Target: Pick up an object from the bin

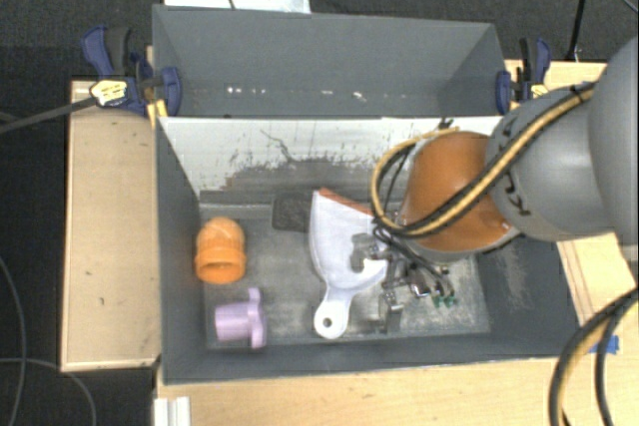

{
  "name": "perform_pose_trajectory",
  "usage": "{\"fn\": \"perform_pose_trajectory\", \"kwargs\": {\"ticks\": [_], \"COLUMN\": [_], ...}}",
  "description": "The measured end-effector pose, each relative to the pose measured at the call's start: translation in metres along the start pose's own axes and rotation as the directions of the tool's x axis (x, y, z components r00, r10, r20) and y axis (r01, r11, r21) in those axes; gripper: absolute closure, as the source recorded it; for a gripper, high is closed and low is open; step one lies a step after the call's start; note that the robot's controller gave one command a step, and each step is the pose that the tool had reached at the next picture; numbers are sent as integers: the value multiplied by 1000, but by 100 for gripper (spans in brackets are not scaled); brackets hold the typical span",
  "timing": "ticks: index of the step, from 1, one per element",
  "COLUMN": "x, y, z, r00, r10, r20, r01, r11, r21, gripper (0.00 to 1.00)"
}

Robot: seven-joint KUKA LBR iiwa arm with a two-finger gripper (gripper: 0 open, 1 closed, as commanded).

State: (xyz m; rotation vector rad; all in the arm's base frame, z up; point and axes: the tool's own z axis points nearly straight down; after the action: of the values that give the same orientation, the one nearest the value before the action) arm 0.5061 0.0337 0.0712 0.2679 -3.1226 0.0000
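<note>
Scene: A grey metal bin [329,65] seen from above. Its floor is read as a clock face, with twelve at the far wall.
Arm: A grey robot arm [569,175] reaches in from three o'clock. An orange cover [449,185] sits at its wrist, with yellow-and-black cables [469,205] looped round it.
Pincer: The gripper [394,299] hangs low at about five o'clock, pointing down at the floor just right of a white scoop's handle. Whether it is open, closed or gripping cannot be told, because its dark metal parts cannot be made out from above.
Nearest thing: The white scoop [334,234] lies near the centre, its bowl toward twelve. Its handle runs down to six and ends in a ring [327,322]. It is probably the thing to be picked, since the gripper is so close to it.
Why so placed: The steep downward pose suits a grasp from above. The slim handle looks easier to hold than the broad bowl.
Other things: An orange rounded piece [220,249] lies at nine o'clock, with a lilac spool [242,319] below it at eight. A dark grey block [292,213] lies at about eleven, just left of the bowl. The orange piece and the spool are well apart from the gripper.
Progress: The task looks to be at an early stage, with everything lying on the floor.
</note>
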Motion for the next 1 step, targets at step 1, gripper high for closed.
{"fn": "perform_pose_trajectory", "kwargs": {"ticks": [1], "x": [8], "y": [-8], "z": [-17], "r00": [960], "r10": [279], "r20": [8], "r01": [-279], "r11": [960], "r21": [-2], "gripper": [100]}}
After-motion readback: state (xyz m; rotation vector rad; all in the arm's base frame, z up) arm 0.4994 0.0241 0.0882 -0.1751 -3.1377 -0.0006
